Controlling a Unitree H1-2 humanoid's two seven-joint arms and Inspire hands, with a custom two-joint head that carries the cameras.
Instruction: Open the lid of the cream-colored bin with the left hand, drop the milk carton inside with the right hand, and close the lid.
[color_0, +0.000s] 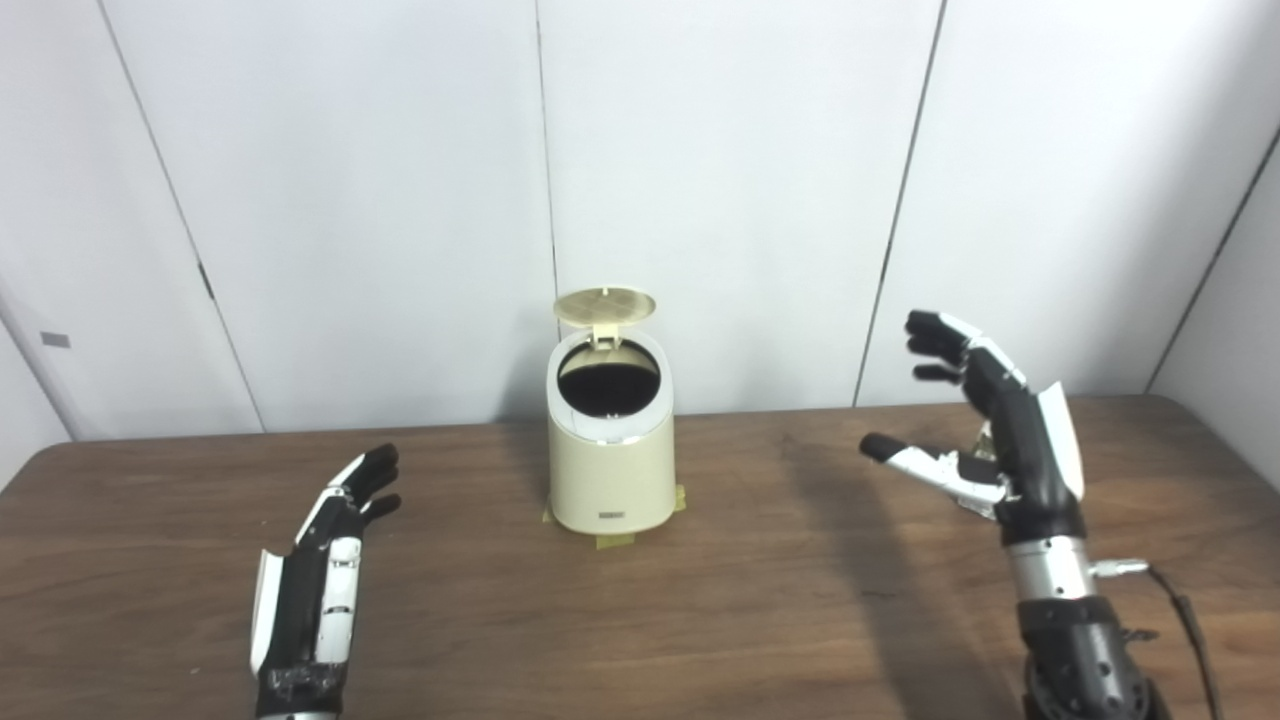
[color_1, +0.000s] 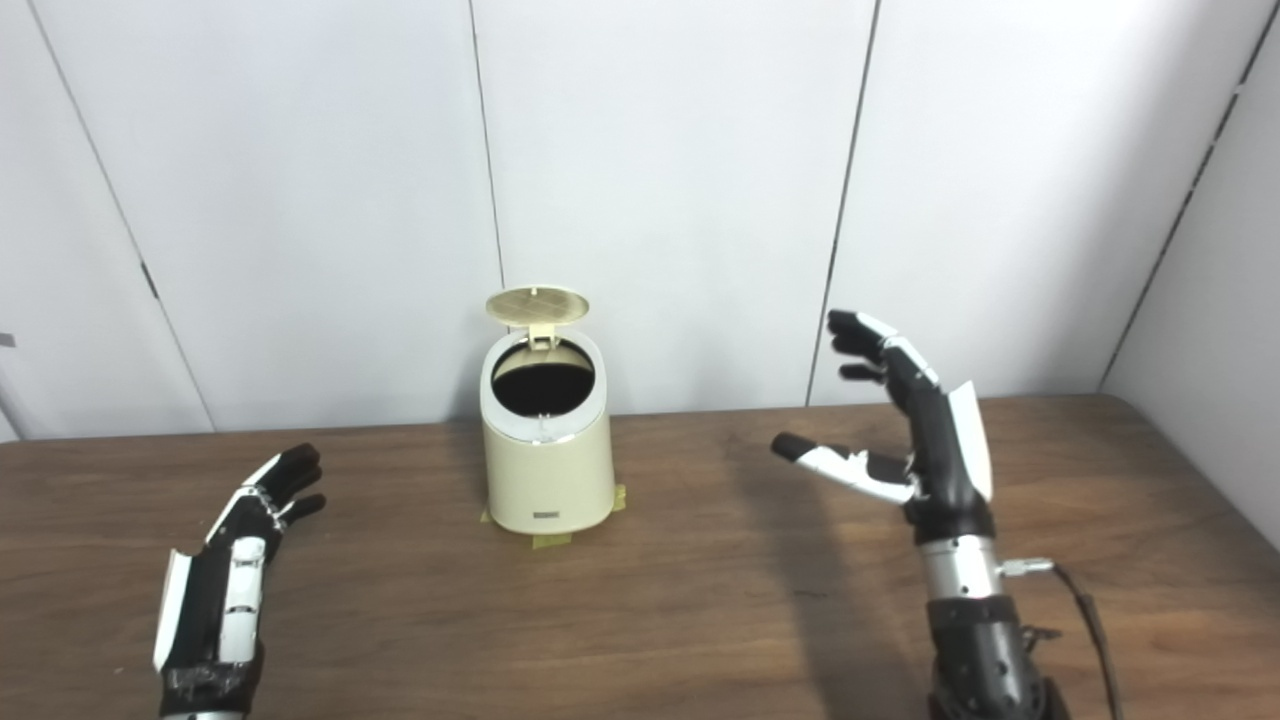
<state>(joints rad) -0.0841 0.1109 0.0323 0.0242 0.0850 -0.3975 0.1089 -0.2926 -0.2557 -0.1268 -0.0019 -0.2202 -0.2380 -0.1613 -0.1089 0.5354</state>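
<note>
The small cream-colored cylindrical plastic bin (color_0: 610, 460) stood taped at mid brown wooden counter (color_0: 800, 600), its round lid (color_0: 605, 305) tipped up and mouth dark; the milk carton was partly visible behind the right hand. The left robot hand (color_0: 325, 570) was held on edge, empty, fingers apart, well apart from the bin; the right robot hand (color_0: 985, 430) hovered raised, spread, empty. Closing likely remained: press the lid's top edge gently forward without shoving the bin.

One cream-colored bin (color_0: 610, 470) stands near the far edge of the table (color_0: 800, 600), about midway along it, with its one lid (color_0: 605, 305) raised. Two hands are over the table: one left hand (color_0: 325, 570) toward the near left corner, and one right hand (color_0: 1000, 440) toward the right edge, both empty with fingers apart.
</note>
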